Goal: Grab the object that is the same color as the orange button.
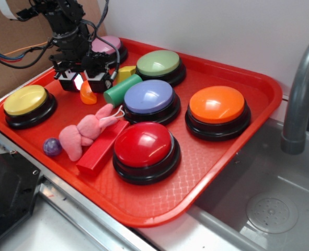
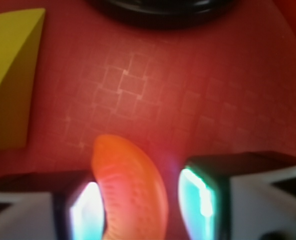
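Note:
The small glossy orange crescent block (image 1: 88, 93) lies on the red tray (image 1: 217, 162), left of the green cylinder (image 1: 122, 90). My gripper (image 1: 84, 83) is down over it with a finger on either side. In the wrist view the crescent (image 2: 130, 185) stands between the fingers of my gripper (image 2: 142, 210). It is against the left finger, with a gap to the right finger (image 2: 200, 200), so the gripper is open. The large orange dome button (image 1: 217, 104) sits on its black base at the tray's right.
A yellow wedge block (image 1: 126, 72) (image 2: 10, 75) lies just behind the crescent. Purple (image 1: 149, 97), green (image 1: 159, 63), red (image 1: 142, 144), yellow (image 1: 25, 100) and pink (image 1: 108, 44) dome buttons stand around. A pink plush rabbit (image 1: 86, 133), a red bar (image 1: 102, 149) and a purple ball (image 1: 52, 147) lie in front. A sink faucet (image 1: 300, 94) is at the right.

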Tool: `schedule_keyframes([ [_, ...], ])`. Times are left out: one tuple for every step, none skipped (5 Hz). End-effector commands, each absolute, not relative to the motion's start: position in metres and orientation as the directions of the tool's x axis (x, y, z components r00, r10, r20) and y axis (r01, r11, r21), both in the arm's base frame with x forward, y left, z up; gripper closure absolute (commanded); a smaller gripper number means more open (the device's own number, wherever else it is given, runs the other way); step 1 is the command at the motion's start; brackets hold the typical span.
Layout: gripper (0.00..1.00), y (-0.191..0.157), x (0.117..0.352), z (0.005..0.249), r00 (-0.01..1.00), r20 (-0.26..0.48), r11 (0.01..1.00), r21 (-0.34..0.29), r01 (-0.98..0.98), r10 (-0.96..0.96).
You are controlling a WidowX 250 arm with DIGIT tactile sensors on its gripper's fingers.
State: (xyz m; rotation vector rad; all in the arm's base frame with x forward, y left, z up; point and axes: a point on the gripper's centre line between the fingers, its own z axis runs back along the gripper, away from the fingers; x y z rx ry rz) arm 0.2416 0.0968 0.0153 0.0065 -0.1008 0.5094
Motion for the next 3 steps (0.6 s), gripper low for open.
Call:
schedule_keyframes([
  [1.00,0.101,0.242,0.015,0.867,0.107,0.872,-0.003,-0.489,0.486],
  [1.00,0.103,0.240,0.019,0.872,0.083,0.874,0.023,-0.486,0.483],
  [1.00,0.105,0.237,0.032,0.882,0.071,0.881,0.046,-0.470,0.467],
])
